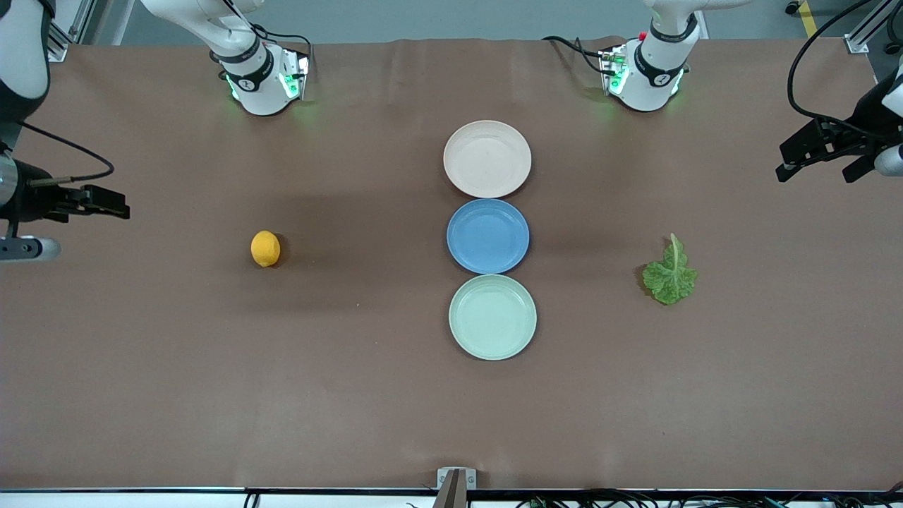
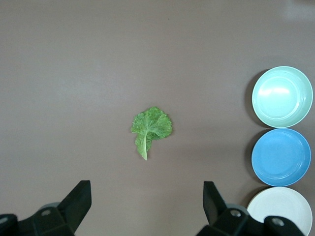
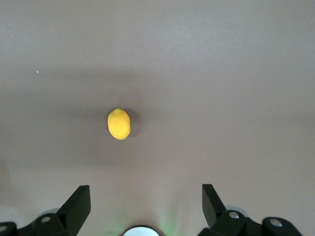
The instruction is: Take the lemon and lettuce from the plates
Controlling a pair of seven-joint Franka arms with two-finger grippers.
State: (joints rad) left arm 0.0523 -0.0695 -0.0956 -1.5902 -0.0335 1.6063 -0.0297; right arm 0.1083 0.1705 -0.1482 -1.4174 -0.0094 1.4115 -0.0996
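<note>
Three round plates sit in a row mid-table: pale beige-pink plate [image 1: 487,159], blue plate [image 1: 487,236], pale mint green plate [image 1: 492,317]; all empty. Small smooth orange-yellow lemon [image 1: 265,248] lies on the brown table toward the right arm's end from the blue plate; crinkled green lettuce leaf [image 1: 670,274] lies toward the left arm's end. Left gripper [image 2: 147,206] and right gripper [image 3: 146,205] hang high with fingers spread, holding nothing. Risks, likely: lemon rolling from a glancing pinch; thin flat leaf slipping the fingertips.

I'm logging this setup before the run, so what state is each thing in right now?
Lemon: on the bare table, toward the right arm's end, on no plate.
Lettuce: flat on the table, toward the left arm's end, on no plate.
Beige plate: empty.
Blue plate: empty.
Green plate: empty.
Left pincer: open, holding nothing.
Right pincer: open, holding nothing.
</note>
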